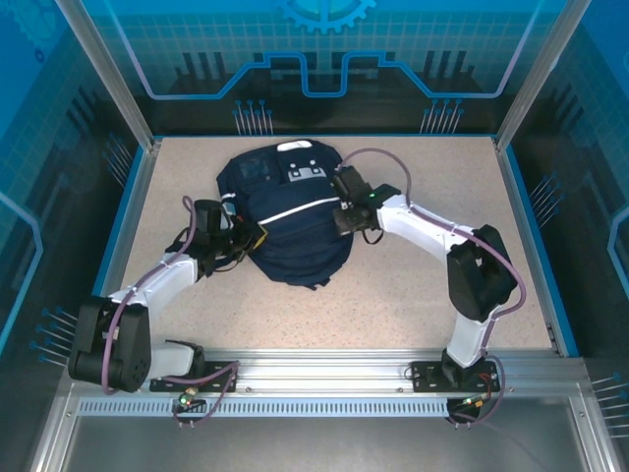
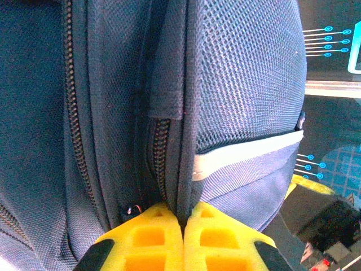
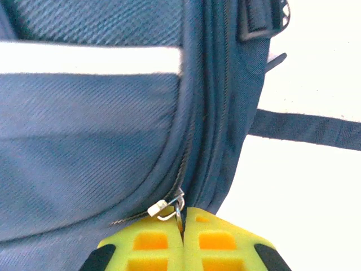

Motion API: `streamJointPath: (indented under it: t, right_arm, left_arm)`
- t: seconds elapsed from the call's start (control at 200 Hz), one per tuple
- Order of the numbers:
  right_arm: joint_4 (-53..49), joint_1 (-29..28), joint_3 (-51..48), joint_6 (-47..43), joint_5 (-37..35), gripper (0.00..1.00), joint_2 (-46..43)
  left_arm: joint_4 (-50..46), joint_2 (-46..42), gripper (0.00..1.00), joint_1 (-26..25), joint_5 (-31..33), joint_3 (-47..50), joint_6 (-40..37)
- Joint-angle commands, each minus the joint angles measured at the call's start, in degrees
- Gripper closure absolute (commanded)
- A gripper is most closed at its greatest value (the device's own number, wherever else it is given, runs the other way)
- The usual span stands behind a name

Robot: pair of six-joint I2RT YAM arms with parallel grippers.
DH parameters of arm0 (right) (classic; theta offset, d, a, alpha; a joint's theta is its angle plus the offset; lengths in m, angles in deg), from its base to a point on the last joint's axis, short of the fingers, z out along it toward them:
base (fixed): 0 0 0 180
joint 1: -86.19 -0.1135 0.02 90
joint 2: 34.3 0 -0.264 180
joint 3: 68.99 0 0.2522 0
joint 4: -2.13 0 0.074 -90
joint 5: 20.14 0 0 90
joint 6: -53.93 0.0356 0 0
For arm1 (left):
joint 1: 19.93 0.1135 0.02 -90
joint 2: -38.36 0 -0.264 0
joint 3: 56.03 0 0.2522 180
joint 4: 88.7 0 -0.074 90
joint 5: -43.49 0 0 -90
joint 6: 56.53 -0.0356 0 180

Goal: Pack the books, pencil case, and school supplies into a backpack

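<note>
The navy backpack (image 1: pixel 290 221) with its white stripe lies flat in the middle of the table. On the bag's left side, my left gripper (image 1: pixel 257 237) is shut, and in the left wrist view its yellow fingertips (image 2: pixel 163 226) pinch a fold of the backpack (image 2: pixel 113 101) fabric beside a zipper (image 2: pixel 161 152). My right gripper (image 1: pixel 345 218) is at the bag's right side. It is shut on the metal zipper pull (image 3: pixel 178 210) at the end of a zipper on the backpack (image 3: pixel 90 147). The books, pencil case and school supplies are out of view.
A dark strap (image 3: pixel 307 129) trails from the bag over the pale table (image 1: pixel 423 295), and a buckle (image 3: pixel 262 20) sits at the bag's edge. Blue rails (image 1: pixel 526 246) and glass walls border the table.
</note>
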Motion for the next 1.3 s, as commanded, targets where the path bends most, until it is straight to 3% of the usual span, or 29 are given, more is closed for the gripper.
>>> streamJointPath:
  t: [0.0, 0.17, 0.315, 0.38, 0.5, 0.7, 0.975, 1.206, 1.291]
  right_arm:
    - [-3.91, -0.03, -0.01, -1.35, -0.97, 1.0, -3.08]
    - [-0.45, -5.3, -1.52, -4.53, 9.2, 1.0, -4.35]
    - [2.15, -10.57, -0.07, -3.99, 15.32, 1.0, -2.87]
    - [3.19, -12.6, 1.42, -3.19, 16.73, 1.0, -1.67]
    - [4.61, -15.22, 5.17, -2.81, 19.78, 1.0, 0.94]
    - [4.73, -17.91, 11.4, -2.36, 22.72, 1.0, 5.79]
    - [4.38, -19.0, 12.64, -2.44, 23.11, 1.0, 6.81]
    - [1.26, -18.72, 9.29, -5.41, 17.09, 1.0, 3.67]
    - [1.21, -17.46, 5.32, -8.08, 13.89, 1.0, 0.82]
  left_arm:
    - [-4.34, 1.03, 1.0, 3.87, 3.68, -2.71, -5.21]
    - [-6.36, 1.55, 1.0, 7.58, 3.27, -4.79, -6.91]
    - [-9.77, -1.55, 0.54, 9.24, 4.51, -5.27, -7.02]
    - [-11.41, -3.96, 0.44, 9.2, 5.31, -4.85, -6.5]
    - [-12.42, -8.94, 0.38, 9.12, 5.54, -2.3, -3.37]
    - [-8.04, -13.52, 0.36, 8.23, 2.39, 2.87, 3.8]
    - [-0.11, -7.65, 0.43, 4.0, 0.04, 3.1, 7.9]
    - [-0.35, -4.41, 0.91, 3.31, 2.94, 2.54, 5.97]
    - [-2.0, -5.06, 1.0, 3.32, 5.08, 3.26, 4.39]
